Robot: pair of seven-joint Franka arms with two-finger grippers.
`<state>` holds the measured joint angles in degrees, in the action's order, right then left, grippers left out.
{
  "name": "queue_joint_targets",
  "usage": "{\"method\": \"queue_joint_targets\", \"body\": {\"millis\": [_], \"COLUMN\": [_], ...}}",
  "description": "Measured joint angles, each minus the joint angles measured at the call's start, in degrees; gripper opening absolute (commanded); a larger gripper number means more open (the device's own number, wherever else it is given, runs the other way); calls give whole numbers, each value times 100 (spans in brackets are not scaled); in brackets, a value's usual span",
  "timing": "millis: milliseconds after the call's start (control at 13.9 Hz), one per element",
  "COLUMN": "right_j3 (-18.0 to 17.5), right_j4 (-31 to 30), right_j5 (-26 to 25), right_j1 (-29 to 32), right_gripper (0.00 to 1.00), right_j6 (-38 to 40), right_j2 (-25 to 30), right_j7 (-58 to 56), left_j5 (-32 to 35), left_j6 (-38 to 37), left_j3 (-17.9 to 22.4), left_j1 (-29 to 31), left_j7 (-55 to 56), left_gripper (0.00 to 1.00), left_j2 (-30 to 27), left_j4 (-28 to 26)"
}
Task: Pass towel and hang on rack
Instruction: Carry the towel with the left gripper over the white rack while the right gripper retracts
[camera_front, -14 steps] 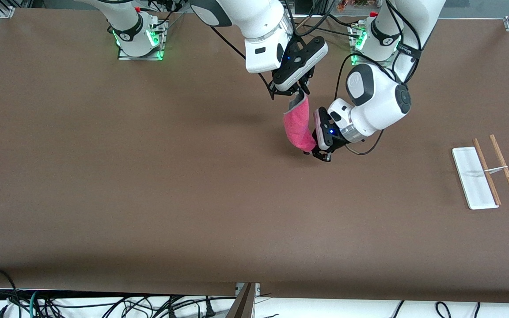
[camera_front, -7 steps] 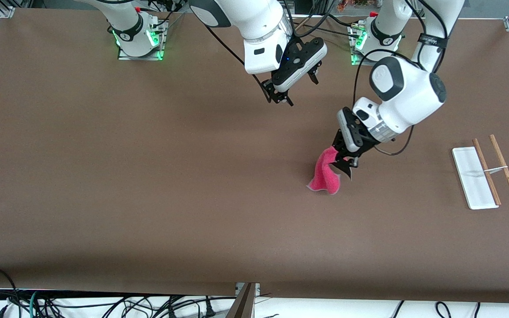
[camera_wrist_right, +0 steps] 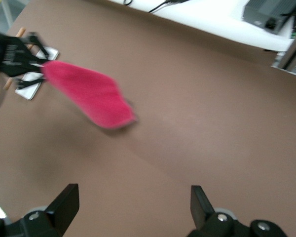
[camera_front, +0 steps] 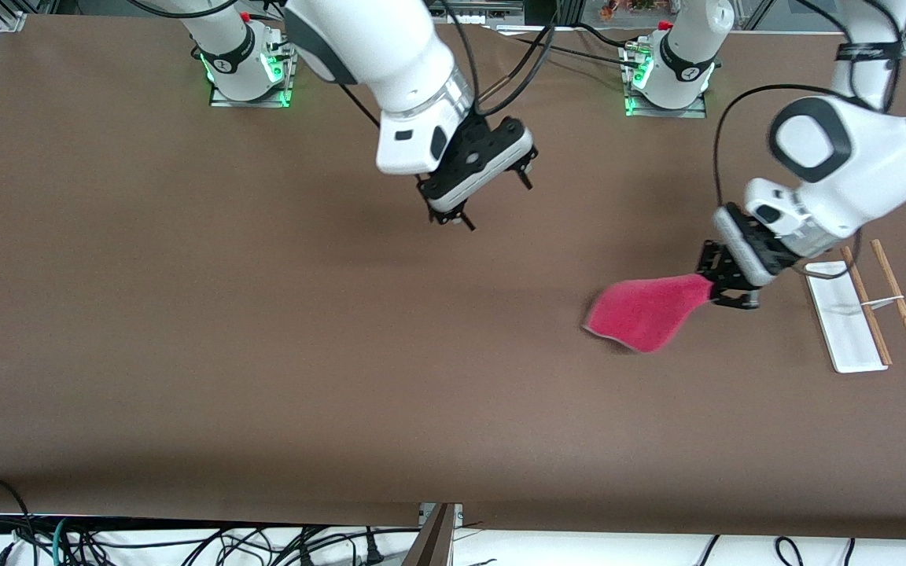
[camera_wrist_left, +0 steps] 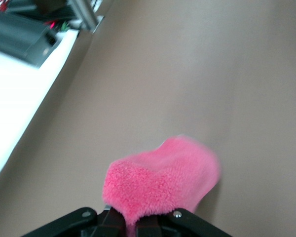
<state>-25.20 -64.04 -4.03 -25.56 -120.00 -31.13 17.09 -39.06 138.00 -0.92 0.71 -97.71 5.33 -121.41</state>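
We see even, bright overhead light across the brown table (camera_front: 264, 354) in the front view, with no hard glare on its matte surface. Soft, diffuse shadows lie under both arms, and a faint one sits beneath the towel (camera_front: 646, 313). Green indicator lights glow at the arm bases (camera_front: 248, 75). The front view is sharp, with slight bending at its edges. In the left wrist view the colours look washed out and pale, and the towel's edge smears with motion blur. The right wrist view is blurred throughout; the towel and the rack (camera_wrist_right: 32, 81) appear streaked and soft.
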Motion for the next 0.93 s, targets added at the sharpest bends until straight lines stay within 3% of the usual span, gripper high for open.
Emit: {"method": "queue_joint_targets", "body": {"millis": [288, 503, 791, 934], "right_j3": [96, 230, 1050, 1200], "right_j4": [13, -231, -1020, -1163], "right_j5": [0, 0, 3, 3], "right_j1": [713, 1597, 2170, 2457], "right_gripper": [100, 100, 100, 100], "right_j6": [266, 579, 1057, 1442], "right_j2": [92, 509, 1149, 1333], "right_j7": [-11, -33, -104, -208], "left_j5": [704, 1388, 1462, 1462], "left_j6": [-972, -1726, -2220, -2475], "left_j3": [995, 1368, 1916, 2029], "left_j1": [63, 89, 140, 245], "left_j7": [385, 1117, 1557, 1668], "left_gripper": [0, 0, 0, 0], "left_j2": [-168, -164, 79, 391], "left_j4": [297, 758, 1045, 1365]}}
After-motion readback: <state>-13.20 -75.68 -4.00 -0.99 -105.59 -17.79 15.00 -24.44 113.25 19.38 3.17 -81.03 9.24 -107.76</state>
